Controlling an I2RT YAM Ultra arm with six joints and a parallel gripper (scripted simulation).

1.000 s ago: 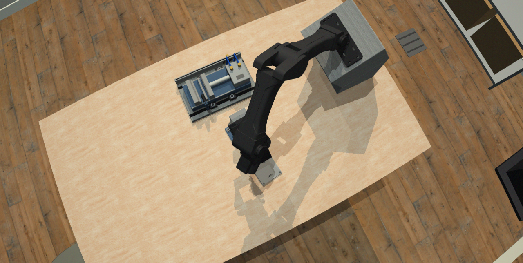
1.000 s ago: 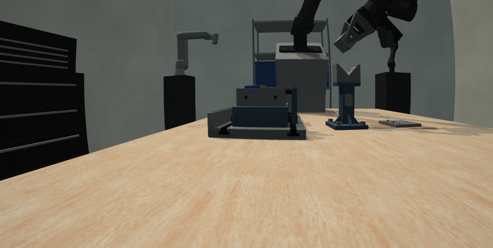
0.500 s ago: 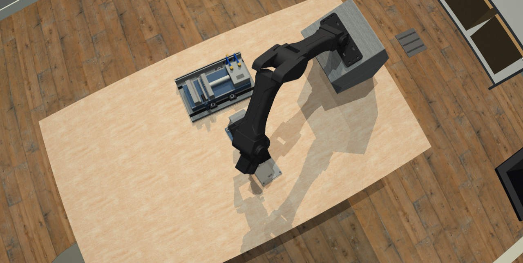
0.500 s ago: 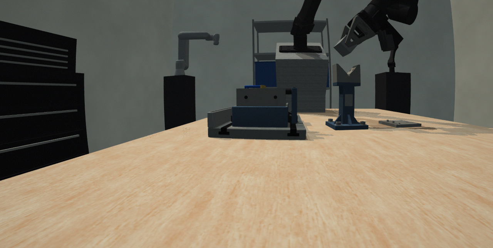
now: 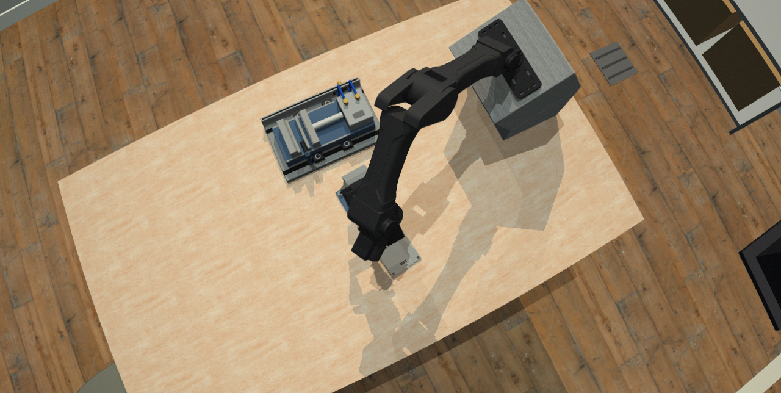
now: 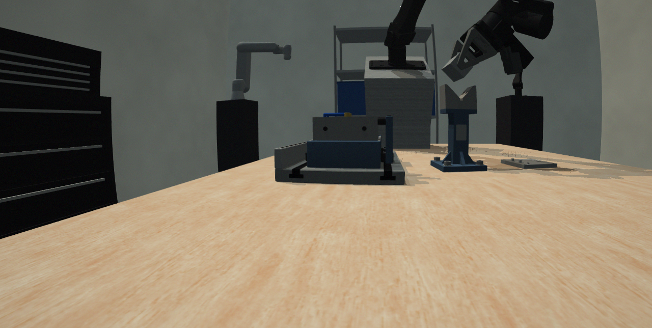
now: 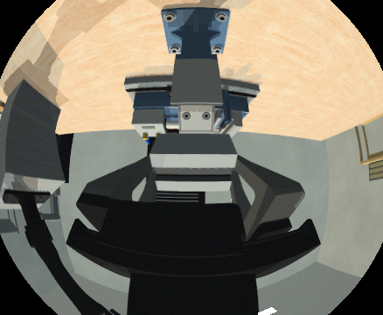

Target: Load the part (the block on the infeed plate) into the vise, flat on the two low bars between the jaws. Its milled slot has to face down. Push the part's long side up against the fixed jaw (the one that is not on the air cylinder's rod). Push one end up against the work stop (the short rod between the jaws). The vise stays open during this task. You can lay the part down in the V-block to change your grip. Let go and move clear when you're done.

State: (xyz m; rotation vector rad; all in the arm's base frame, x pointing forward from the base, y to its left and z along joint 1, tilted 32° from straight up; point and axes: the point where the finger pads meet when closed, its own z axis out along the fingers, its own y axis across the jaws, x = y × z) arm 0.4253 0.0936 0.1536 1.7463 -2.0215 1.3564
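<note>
Because the claw (image 6: 466, 58) (image 7: 193, 162) grips the part (image 6: 455, 70) (image 7: 193, 160), its fingers are closed on the two ends and the block hangs tilted in the air. In the wrist view the block fills the near middle, lengthwise from 9 to 3 o'clock. I expect a stiff machined piece, smooth enough to slip and probably weighty for its size, with edges that could mark but nothing likely to crush. A dark groove runs along its claw side (I take it for the milled slot, though shadow makes me unsure).

Just beyond, at 12 o'clock, stands the V-block (image 6: 451, 99) (image 7: 197, 81); the exterior view shows the part above it, apart from it. If that groove is the slot, laying the block in the V and taking it again seems sensible. For the new hold, I would seek a pair of parallel faces, centred along the length so it does not pivot, leaving the slot side and the end meant for the work stop free of fingers.

Farther on, at about 11 o'clock from the V-block in the top view, the vise (image 5: 334, 129) (image 6: 344, 154) (image 7: 150, 101) sits on the desk (image 5: 218, 226) (image 6: 319, 253) (image 7: 100, 87), its jaws apart. A high grip should suit that gap best, since fingers reaching low could catch the fixed jaw (image 5: 288, 139) before the block lies flat on the bars.
</note>
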